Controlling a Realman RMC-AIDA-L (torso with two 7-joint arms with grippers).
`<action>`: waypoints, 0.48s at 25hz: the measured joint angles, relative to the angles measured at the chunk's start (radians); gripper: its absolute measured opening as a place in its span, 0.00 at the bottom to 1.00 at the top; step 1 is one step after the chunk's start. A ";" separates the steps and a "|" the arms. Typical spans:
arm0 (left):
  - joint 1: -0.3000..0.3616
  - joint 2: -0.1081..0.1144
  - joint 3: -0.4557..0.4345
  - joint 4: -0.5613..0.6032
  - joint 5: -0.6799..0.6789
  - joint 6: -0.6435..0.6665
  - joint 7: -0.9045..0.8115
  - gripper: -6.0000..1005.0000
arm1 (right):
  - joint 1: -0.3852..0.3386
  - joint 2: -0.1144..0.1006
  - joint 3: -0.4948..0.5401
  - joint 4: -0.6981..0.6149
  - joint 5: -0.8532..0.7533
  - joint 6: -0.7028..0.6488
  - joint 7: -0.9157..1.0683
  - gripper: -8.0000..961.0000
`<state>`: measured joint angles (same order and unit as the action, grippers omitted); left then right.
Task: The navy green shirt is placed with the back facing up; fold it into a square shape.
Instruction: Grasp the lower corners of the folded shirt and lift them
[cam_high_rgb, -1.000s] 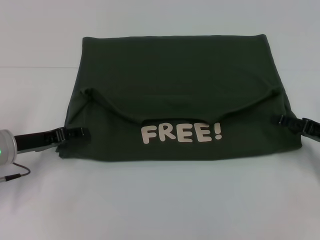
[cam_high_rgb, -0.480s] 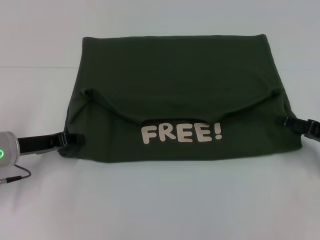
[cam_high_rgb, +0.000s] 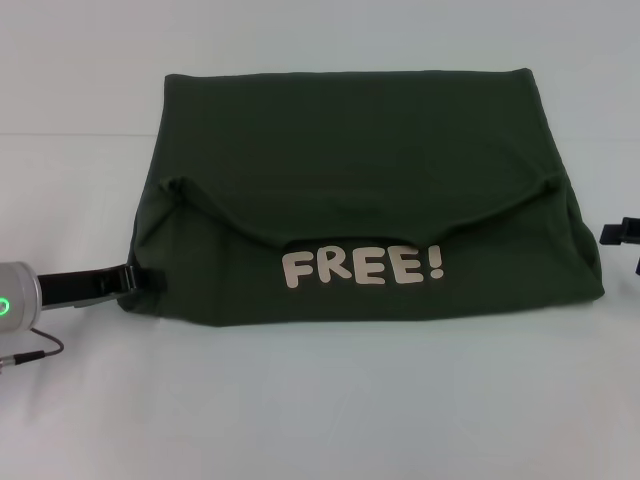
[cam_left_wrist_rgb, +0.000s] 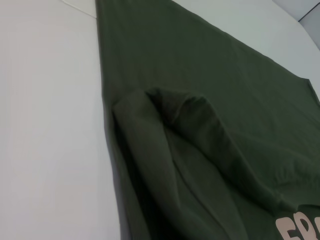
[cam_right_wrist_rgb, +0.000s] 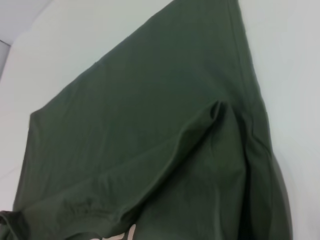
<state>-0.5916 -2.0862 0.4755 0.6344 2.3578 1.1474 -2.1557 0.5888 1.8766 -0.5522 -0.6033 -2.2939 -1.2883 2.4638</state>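
The navy green shirt (cam_high_rgb: 350, 150) lies folded into a wide rectangle on the white table (cam_high_rgb: 320, 400). A folded flap crosses its middle, and a white "FREE!" print (cam_high_rgb: 362, 267) shows near the front edge. My left gripper (cam_high_rgb: 147, 277) sits low at the shirt's front left corner, its tip against the cloth edge. My right gripper (cam_high_rgb: 618, 232) is at the picture's right edge, apart from the shirt's right side. The left wrist view shows the shirt (cam_left_wrist_rgb: 225, 100) with a bunched fold, and the right wrist view shows the shirt (cam_right_wrist_rgb: 150, 125) with a similar ridge.
A thin cable (cam_high_rgb: 30, 352) trails from my left arm at the lower left. The table's far edge (cam_high_rgb: 70, 133) runs behind the shirt. Bare white tabletop surrounds the shirt in front and on both sides.
My right gripper has drawn back to the right, off the shirt's edge. My left gripper has nearly closed at the shirt's corner. The shirt has stayed in place.
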 joint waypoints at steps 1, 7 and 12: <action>0.000 0.000 0.000 0.000 0.000 0.000 0.000 0.05 | 0.011 -0.006 -0.007 -0.001 -0.013 0.000 0.015 0.96; -0.004 0.000 0.000 0.000 0.000 0.003 0.000 0.05 | 0.088 -0.019 -0.056 0.006 -0.125 0.022 0.087 0.96; -0.005 0.000 0.000 0.002 0.003 0.007 0.001 0.05 | 0.151 -0.008 -0.087 0.016 -0.220 0.053 0.129 0.96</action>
<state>-0.5968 -2.0862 0.4756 0.6359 2.3606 1.1544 -2.1551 0.7400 1.8687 -0.6395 -0.5869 -2.5142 -1.2351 2.5932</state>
